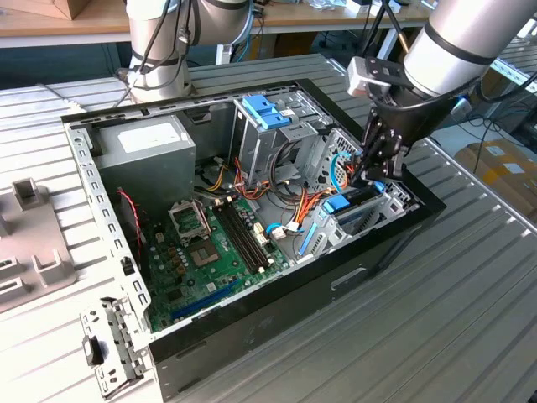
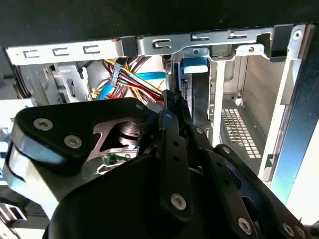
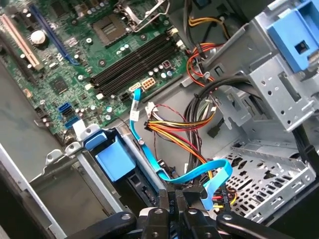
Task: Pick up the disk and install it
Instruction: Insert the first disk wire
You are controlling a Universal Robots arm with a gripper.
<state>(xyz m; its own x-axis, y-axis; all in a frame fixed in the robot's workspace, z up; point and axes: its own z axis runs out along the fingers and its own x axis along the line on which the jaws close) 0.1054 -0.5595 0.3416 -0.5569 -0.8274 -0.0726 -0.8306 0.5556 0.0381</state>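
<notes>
The disk (image 1: 340, 204) stands on edge in the metal drive cage (image 1: 393, 195) at the corner of the open computer case on the exterior view's right. Its bright blue tab (image 2: 194, 67) tops a dark body; the same tab (image 3: 115, 160) appears in the first wrist view. My gripper (image 1: 367, 172) hangs just over it from the arm above. In both wrist views the dark fingers (image 2: 169, 124) are closed on the disk's thin dark edge.
A paler blue bracket (image 1: 264, 111) tops the far drive bay. A light blue flat cable (image 3: 199, 172) and orange-yellow wires (image 3: 169, 134) run close to my fingers. The motherboard (image 1: 205, 252) and grey power supply (image 1: 143, 151) lie further in. Another arm's base (image 1: 159, 50) stands behind the case.
</notes>
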